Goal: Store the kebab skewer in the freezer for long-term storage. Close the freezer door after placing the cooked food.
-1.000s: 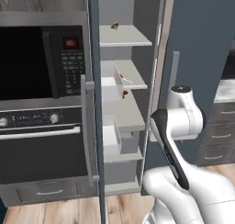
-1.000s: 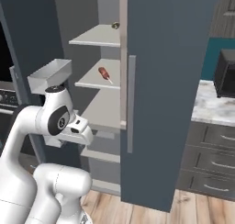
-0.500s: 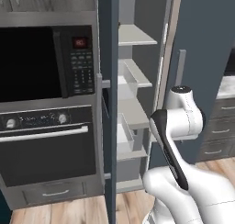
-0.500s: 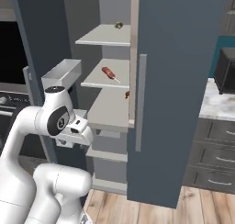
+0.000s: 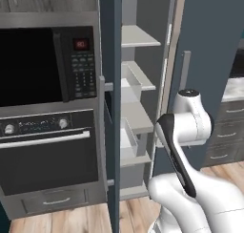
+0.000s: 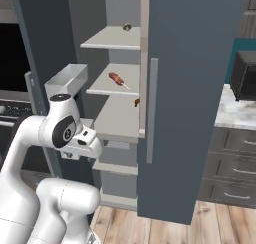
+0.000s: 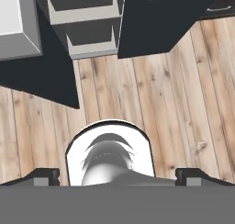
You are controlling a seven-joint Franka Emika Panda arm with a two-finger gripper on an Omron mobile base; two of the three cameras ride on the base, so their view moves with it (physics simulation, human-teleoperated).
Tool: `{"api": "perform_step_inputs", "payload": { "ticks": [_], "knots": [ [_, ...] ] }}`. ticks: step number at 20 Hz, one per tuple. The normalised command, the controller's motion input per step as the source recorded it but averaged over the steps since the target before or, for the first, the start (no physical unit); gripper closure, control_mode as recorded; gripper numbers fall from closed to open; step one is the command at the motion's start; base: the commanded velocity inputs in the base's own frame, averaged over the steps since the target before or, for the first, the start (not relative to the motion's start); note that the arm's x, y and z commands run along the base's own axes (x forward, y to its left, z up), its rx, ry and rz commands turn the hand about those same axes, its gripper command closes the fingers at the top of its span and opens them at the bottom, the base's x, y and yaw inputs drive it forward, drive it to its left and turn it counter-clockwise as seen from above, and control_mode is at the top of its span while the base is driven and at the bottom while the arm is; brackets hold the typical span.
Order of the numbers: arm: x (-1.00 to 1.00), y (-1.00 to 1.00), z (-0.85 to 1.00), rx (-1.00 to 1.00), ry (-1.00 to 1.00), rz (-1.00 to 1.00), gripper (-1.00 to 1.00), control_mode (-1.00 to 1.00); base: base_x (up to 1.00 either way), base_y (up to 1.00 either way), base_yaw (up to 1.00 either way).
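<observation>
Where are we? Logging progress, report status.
Gripper open, empty. Kebab skewer on freezer shelf. Freezer door ajar, nothing blocking it.

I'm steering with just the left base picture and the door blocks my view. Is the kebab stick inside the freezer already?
Observer: Yes. In the right base view the kebab skewer lies on the middle shelf of the freezer.
Operator: Is the hand holding anything?
Observer: No. The hand view shows the gripper wide open and empty, pointing down at the wooden floor.
Operator: Is anything else in there?
Observer: A small round thing sits on the top shelf, above the skewer.
</observation>
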Motion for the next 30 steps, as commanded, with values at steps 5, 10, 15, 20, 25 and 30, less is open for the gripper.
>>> {"api": "perform_step_inputs", "payload": {
  "ticks": [5,10,15,20,25,30],
  "knots": [
    [0.0,0.0,0.0,0.0,0.0,0.0,-1.0,1.0,-0.36,0.17,0.0],
    [0.0,0.0,0.0,0.0,0.0,0.0,-1.0,1.0,-0.41,0.06,0.0],
    [0.0,0.0,0.0,0.0,0.0,0.0,-1.0,1.0,-0.02,0.01,0.0],
    [0.0,0.0,0.0,0.0,0.0,0.0,-1.0,1.0,0.0,0.0,0.0],
    [0.01,0.68,-0.02,0.0,-0.29,-0.19,-1.0,-1.0,0.0,0.0,0.0],
    [0.04,0.79,0.04,-0.02,-0.39,-0.28,-1.0,-1.0,0.0,0.0,0.0]
  ]
}}
